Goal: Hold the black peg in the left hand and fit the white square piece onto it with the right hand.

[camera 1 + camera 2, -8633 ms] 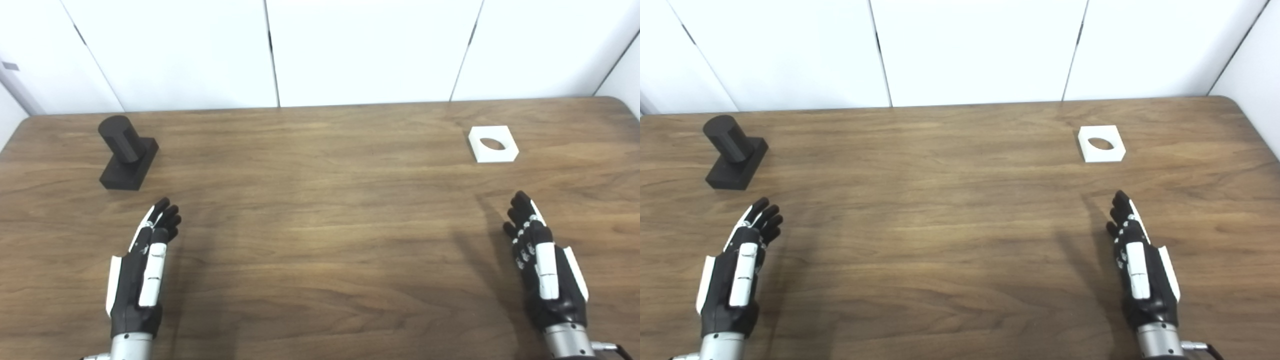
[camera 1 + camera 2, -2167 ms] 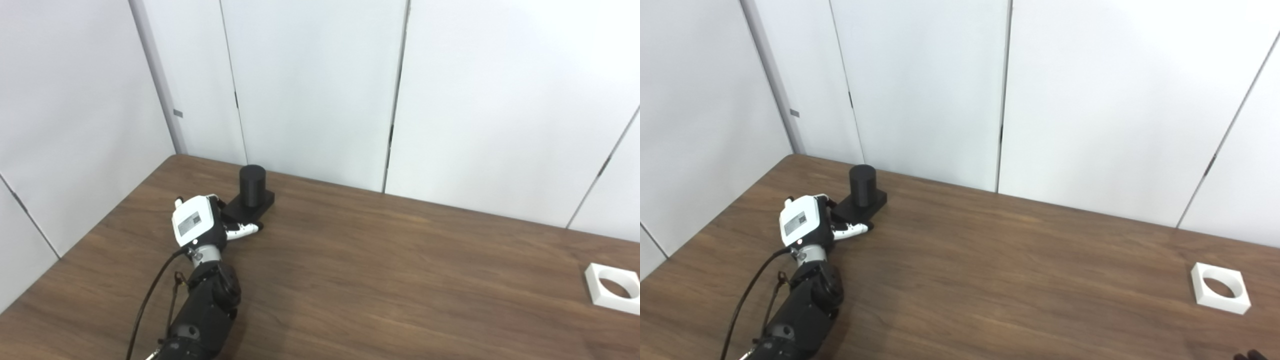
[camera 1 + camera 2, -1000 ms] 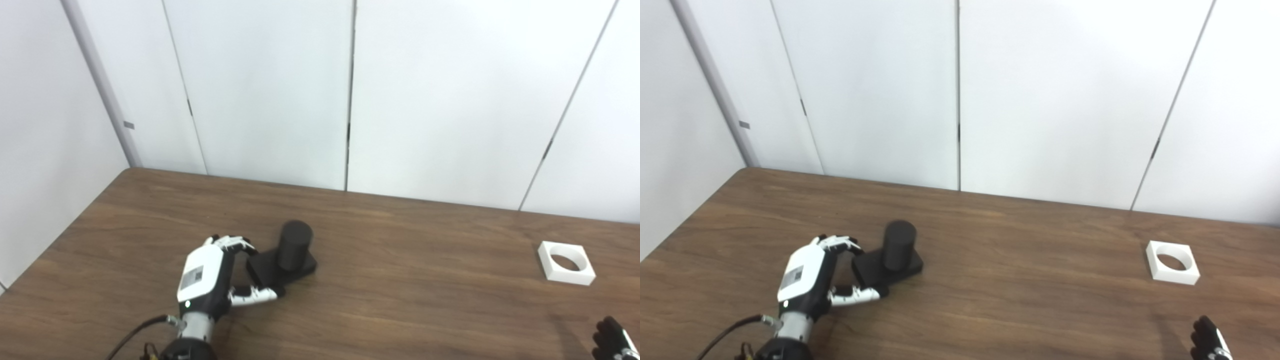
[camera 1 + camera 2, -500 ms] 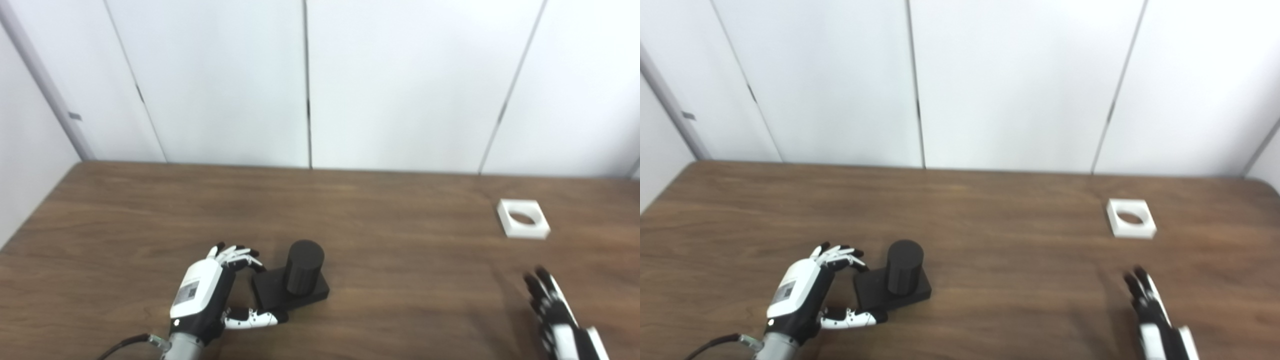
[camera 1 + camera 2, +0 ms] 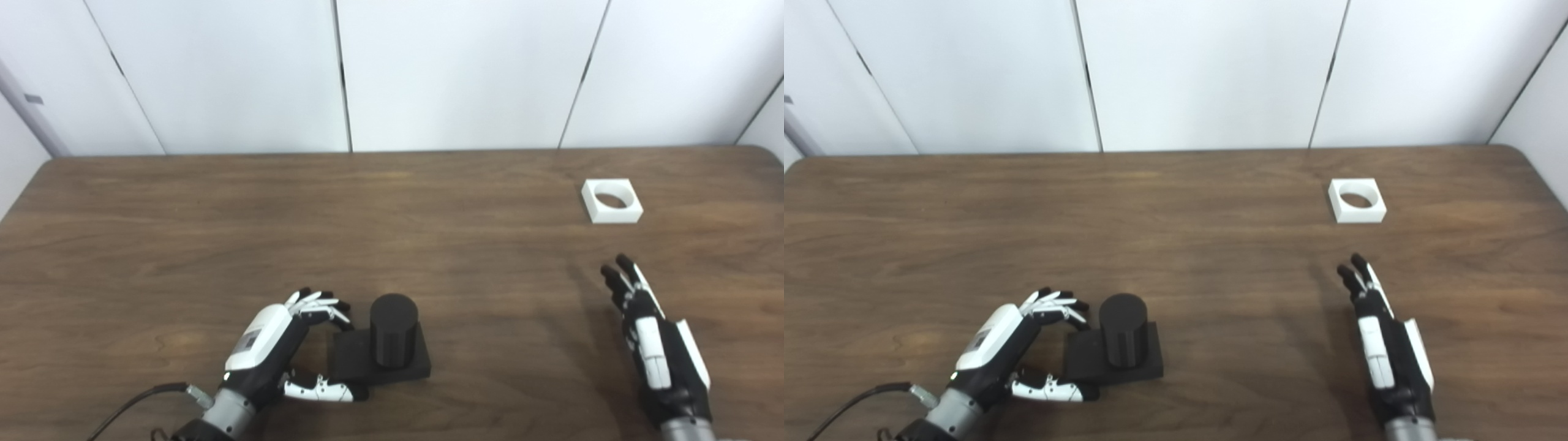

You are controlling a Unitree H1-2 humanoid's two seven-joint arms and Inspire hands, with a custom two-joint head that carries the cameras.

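Observation:
The black peg (image 5: 394,331) stands upright on its square black base (image 5: 404,369), near the table's front, left of middle. My left hand (image 5: 269,349) grips the base's left end, fingers on its far corner and thumb along its near edge. The white square piece (image 5: 611,200) with a round hole lies flat at the far right. My right hand (image 5: 652,343) is open and empty at the front right, fingers stretched toward the piece and well short of it.
The brown wooden table (image 5: 429,245) runs to white wall panels (image 5: 459,67) at the back. A cable (image 5: 131,404) trails from my left wrist. The table's right edge lies beyond the white piece.
The camera has swung right and down. My left hand has drawn the peg closer to the table's front and toward the middle. My right hand has come into view.

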